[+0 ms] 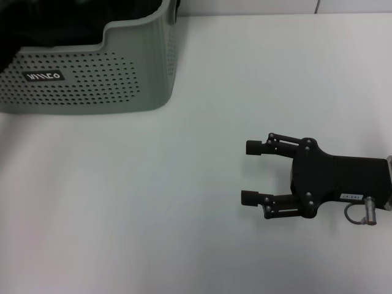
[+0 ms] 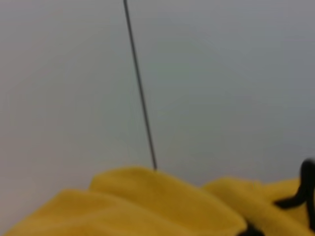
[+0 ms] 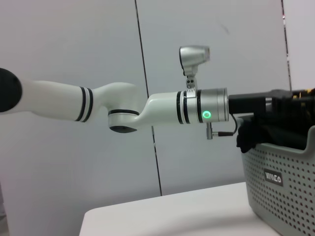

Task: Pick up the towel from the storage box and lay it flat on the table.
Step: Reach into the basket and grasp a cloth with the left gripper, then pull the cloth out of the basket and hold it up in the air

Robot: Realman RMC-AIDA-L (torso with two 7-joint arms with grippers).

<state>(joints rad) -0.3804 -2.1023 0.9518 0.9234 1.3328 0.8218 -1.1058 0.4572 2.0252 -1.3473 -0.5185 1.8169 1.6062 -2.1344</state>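
Note:
The storage box [image 1: 92, 79], pale grey-green with perforated walls and a white logo, stands on the table [image 1: 153, 202] at the far left; it also shows in the right wrist view [image 3: 285, 182]. The towel's yellow side [image 2: 147, 206], with a bit of black trim, fills the low part of the left wrist view, bunched up. My left gripper [image 3: 266, 105] reaches over the box's rim, among dark cloth there; it is out of the head view. My right gripper [image 1: 250, 172] is open and empty, low over the table at the right, far from the box.
A dark mass [image 1: 49, 24] fills the inside of the box in the head view; I cannot tell what it is. The left arm [image 3: 123, 108] stretches level above the table. A grey panelled wall [image 3: 221, 49] stands behind.

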